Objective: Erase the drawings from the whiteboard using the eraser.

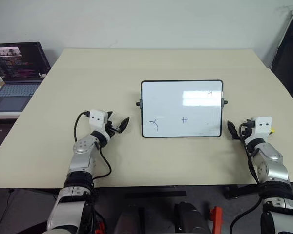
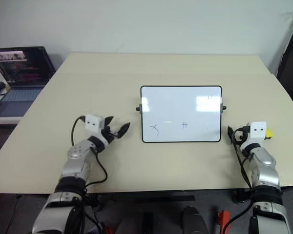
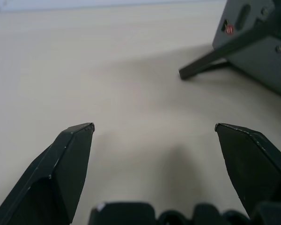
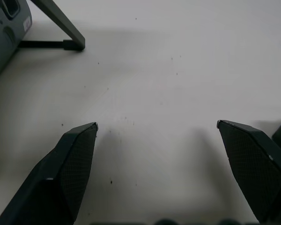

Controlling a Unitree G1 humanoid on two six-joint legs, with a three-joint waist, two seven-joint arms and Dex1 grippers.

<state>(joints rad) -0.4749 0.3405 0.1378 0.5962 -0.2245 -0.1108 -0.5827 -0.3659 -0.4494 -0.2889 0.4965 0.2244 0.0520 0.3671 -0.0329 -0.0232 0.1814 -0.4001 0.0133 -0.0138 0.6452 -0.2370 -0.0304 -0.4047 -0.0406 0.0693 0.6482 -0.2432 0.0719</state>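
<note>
I'm seeing both grippers, left (image 3: 154,129) and right (image 4: 157,125), hovering with jaws apart. The glossy white whiteboard (image 1: 181,108) is standing mid-table; the small yellow eraser block (image 2: 269,132) is peeking out near the table's right edge.

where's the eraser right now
The yellow eraser lies on the table at the robot's far right, just outside the right pincer, which sits between it and the whiteboard.
</note>
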